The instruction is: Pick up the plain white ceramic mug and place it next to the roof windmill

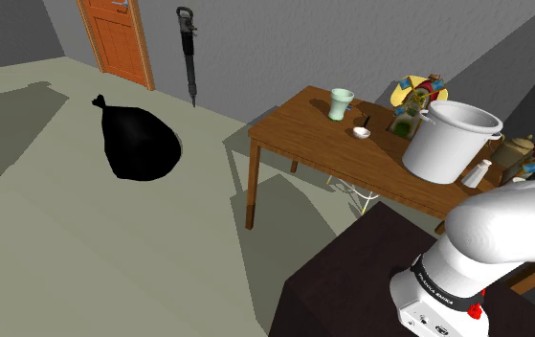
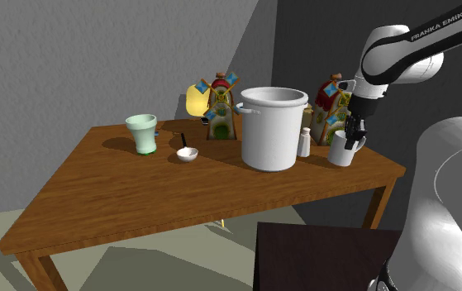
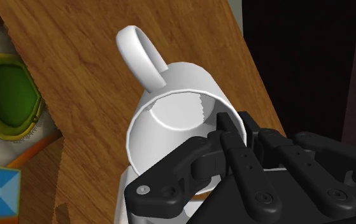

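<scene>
"FRANKA EMIKA" in light capitals, along the upper link of the white arm (image 2: 402,51)

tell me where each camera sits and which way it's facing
Shoulder view: beside the stand, looking down at the table; arm lower right.
Second exterior view: near the stand, facing across the table; arm, gripper upper right.
Wrist view: on the hand, looking into the white mug its fingers clasp.
First two share the white pot.

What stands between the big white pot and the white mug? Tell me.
A small white shaker stands between pot and mug, in the second exterior view.
</scene>
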{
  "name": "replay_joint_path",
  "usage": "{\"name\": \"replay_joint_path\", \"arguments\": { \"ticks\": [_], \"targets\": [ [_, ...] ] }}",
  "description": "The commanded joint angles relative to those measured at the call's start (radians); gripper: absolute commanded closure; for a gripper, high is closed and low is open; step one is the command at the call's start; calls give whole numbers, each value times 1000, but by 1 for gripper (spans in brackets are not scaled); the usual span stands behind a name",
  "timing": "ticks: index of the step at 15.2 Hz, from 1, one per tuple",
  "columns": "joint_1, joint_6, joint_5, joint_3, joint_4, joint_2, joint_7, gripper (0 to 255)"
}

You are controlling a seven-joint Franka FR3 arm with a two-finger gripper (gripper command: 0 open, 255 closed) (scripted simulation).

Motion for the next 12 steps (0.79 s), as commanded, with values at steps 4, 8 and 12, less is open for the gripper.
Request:
{"name": "replay_joint_path", "arguments": {
  "ticks": [4, 8, 12],
  "targets": [
    [7, 9, -3, -10, -2, 3, 2, 255],
    [7, 9, -4, -10, -2, 3, 2, 0],
    [7, 9, -4, -10, -2, 3, 2, 0]
  ]
}}
